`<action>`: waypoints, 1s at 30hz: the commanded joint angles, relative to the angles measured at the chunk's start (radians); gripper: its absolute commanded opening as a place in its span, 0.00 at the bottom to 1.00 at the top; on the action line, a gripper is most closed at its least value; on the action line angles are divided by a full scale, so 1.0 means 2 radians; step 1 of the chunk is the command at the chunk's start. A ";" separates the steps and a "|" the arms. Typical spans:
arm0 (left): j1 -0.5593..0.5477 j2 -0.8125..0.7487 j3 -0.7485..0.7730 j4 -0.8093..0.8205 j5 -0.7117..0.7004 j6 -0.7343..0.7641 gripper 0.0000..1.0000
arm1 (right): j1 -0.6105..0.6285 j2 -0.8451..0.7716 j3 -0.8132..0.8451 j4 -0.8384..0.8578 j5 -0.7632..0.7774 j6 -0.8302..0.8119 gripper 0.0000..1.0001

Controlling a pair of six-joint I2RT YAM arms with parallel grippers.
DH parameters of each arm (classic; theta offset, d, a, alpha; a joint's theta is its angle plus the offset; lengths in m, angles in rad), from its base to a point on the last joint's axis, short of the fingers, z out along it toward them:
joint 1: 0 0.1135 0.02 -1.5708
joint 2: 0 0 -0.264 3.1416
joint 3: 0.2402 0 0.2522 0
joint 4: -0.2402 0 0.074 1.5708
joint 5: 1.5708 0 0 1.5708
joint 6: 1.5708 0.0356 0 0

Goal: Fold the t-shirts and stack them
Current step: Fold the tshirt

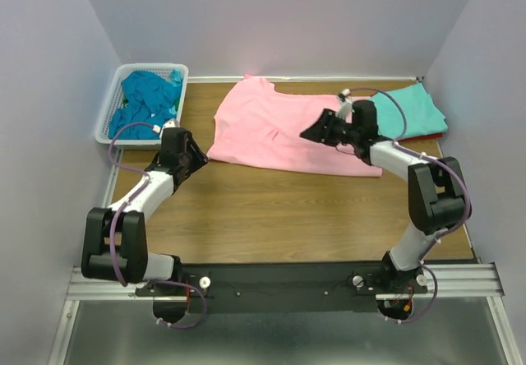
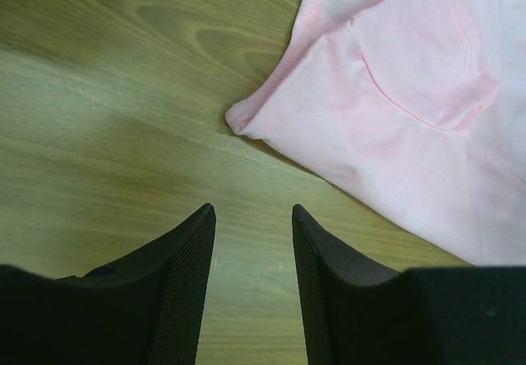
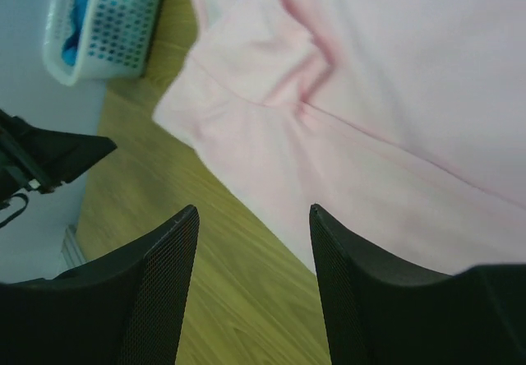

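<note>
We record the pink t-shirt spread mostly flat, rear centre of the table. The aqua t-shirt lies folded at right rear atop the red t-shirt. The teal-blue t-shirts sit crumpled in the white basket.

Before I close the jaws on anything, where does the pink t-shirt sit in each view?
Top external: pink t-shirt spread mid-table toward the back, between the two arms.
Left wrist: pink t-shirt fills the upper right, one corner pointing left.
Right wrist: pink t-shirt covers the upper right and centre.
Shared landmark: the wooden table, bare wood bordering the shirt's edge in all three.
</note>
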 commanded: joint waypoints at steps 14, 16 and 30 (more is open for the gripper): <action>0.005 0.172 0.099 0.041 0.042 -0.048 0.48 | -0.176 -0.123 -0.192 -0.014 0.074 0.043 0.64; 0.005 0.178 0.103 0.038 0.038 -0.047 0.48 | -0.179 -0.123 -0.195 -0.015 0.078 0.044 0.64; 0.005 0.202 0.099 0.000 -0.025 -0.033 0.09 | -0.239 -0.100 -0.249 -0.007 0.117 0.076 0.64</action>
